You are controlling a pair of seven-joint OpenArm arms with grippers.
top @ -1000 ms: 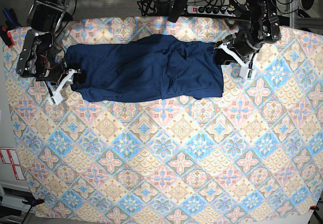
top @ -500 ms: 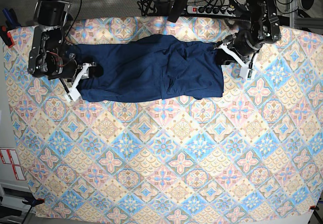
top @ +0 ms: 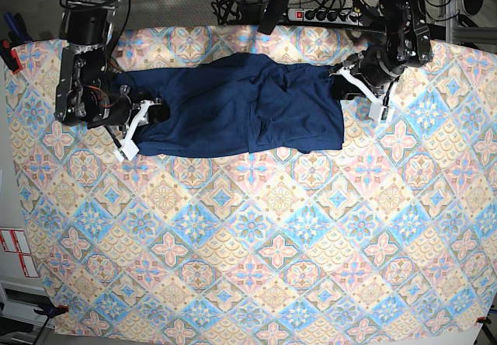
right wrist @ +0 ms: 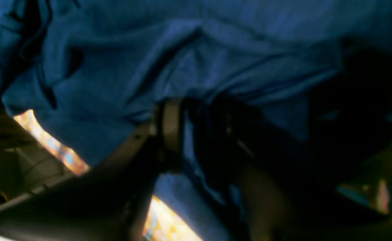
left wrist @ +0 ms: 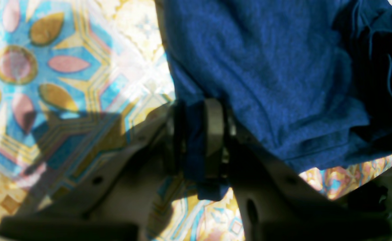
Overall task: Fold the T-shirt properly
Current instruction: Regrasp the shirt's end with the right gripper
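The T-shirt lies flat on the patterned worktop, near its far edge, as a long band whose long axis runs left to right across the base view. The 2 hands stand at the 2 opposite short ends of that band. The left hand is at the end on the base view's right; its wrist view shows the fingers pressed together on a thin tongue of the shirt's edge, so it is pinching the cloth. The right hand is at the other end, on the base view's left; in its wrist view the cloth drapes over and between the fingers, but blur and shadow hide whether they have met on it, so a grip there cannot be told. Each hand is nearest its own end, and the rest of the shirt lies inward from it, toward the other hand. A crosswise fold would therefore probably carry 1 end along the long axis over the other.
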